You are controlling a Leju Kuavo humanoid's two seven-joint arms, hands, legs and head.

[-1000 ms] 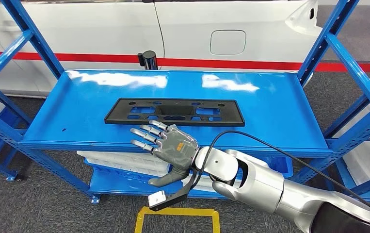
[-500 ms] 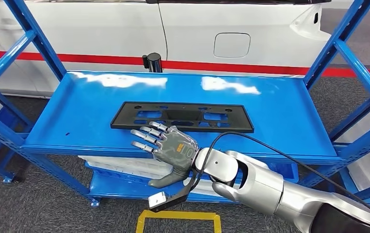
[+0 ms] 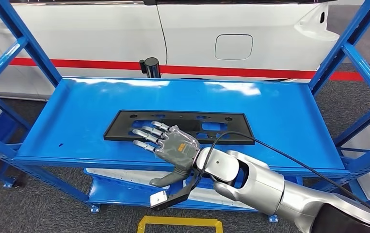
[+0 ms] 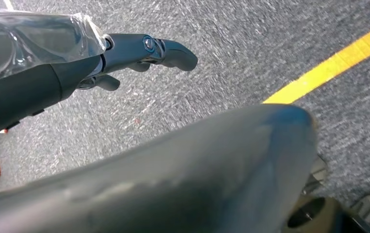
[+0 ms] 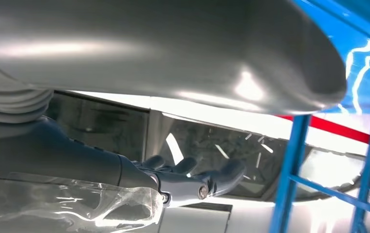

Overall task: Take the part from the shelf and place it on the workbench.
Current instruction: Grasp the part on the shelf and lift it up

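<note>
Reaching in over the front lip of the shelf point(image 3: 280, 111) with the right hand point(image 3: 170, 145), palm down, fingers point(image 3: 146, 136) spread apart and clamped on nothing, thumb point(image 3: 166, 179) hanging lower, in front of the shelf's lip

Finding the part point(image 3: 178, 127) lying flat on the shelf, long axis running side to side, parallel to the front lip, well short of the workbench step

Judging the fingertips to be hovering over or just touching the near long edge, left of the part's middle; not possible to tell contact from above

Pointing the fingers along and slightly across the part rather than square across it, so probably needing to turn the wrist or slide further in to get fingers over one long edge and thumb under the other

Leaving the left hand point(image 4: 144, 51) hanging down by the floor, far from the shelf, holding nothing visible, finger spread not clear enough to call

Counting the right hand as much the nearer, and the likely one for the pick
</note>
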